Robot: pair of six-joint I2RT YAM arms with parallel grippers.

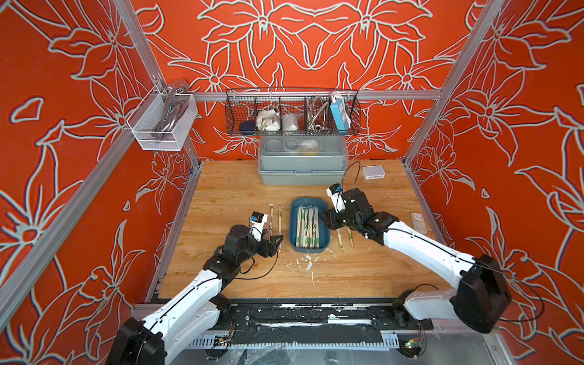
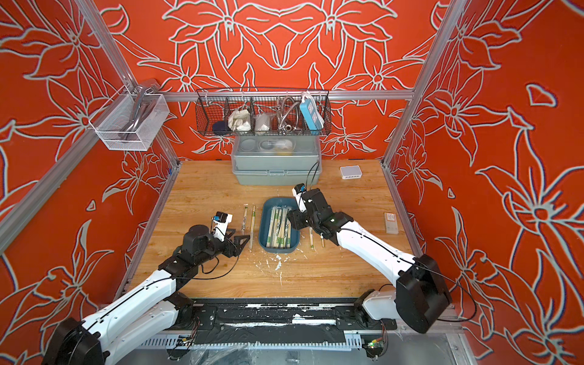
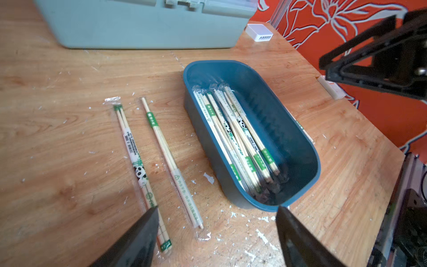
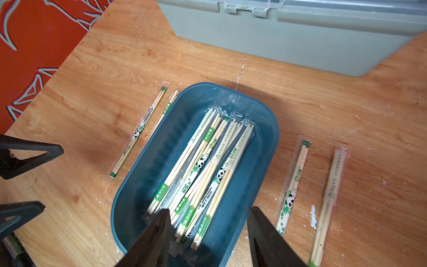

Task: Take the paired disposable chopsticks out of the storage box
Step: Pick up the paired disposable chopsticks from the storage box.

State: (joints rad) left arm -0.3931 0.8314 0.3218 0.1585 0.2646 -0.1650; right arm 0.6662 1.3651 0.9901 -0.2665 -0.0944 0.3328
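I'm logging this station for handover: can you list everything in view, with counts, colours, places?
storage box: one, dark blue, table centre.
chopstick pairs in the box: pile, count unclear, pale wood, green print.
pairs left of the box: two, wrapped, on table.
pairs right of the box: two, wrapped, on table.
lidded box: one, grey-green, back of table.
wire basket: one, black, on back rail.
mesh basket: one, white, left frame.
small device: one, white, table's back right.
small carton: one, tan, right table edge.
left claw: black, open, empty, by the left pairs.
right claw: black, open, over the box's pile.
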